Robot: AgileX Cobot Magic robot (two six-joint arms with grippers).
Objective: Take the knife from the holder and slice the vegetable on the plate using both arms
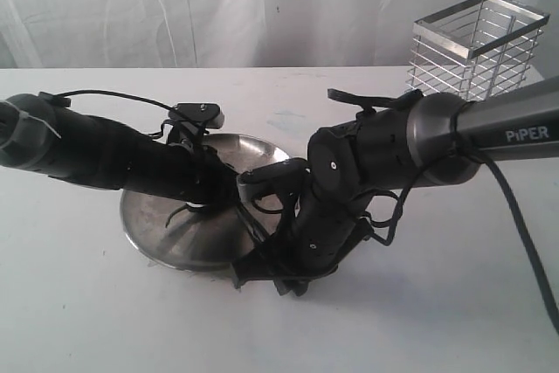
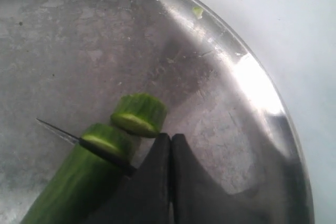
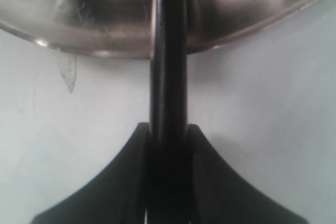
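Note:
The green vegetable (image 2: 63, 190) lies on the steel plate (image 2: 252, 77), with one cut piece (image 2: 139, 114) lying just off its end. The knife's dark blade (image 2: 79, 141) sits across the vegetable, a little back from its cut end. My left gripper (image 2: 171, 137) is shut, fingertips together, right beside the vegetable, with nothing seen between them. My right gripper (image 3: 169, 129) is shut on the knife's black handle (image 3: 169, 77), which reaches over the plate's rim (image 3: 252, 9). In the exterior view both arms meet over the plate (image 1: 166, 224), and they hide the vegetable and part of the knife.
The chrome wire holder (image 1: 476, 45) stands at the back right on the white table. A tiny green scrap (image 2: 197, 11) clings to the plate's rim. A thin translucent shred (image 3: 67, 72) lies on the table by the plate. White cloth hangs behind.

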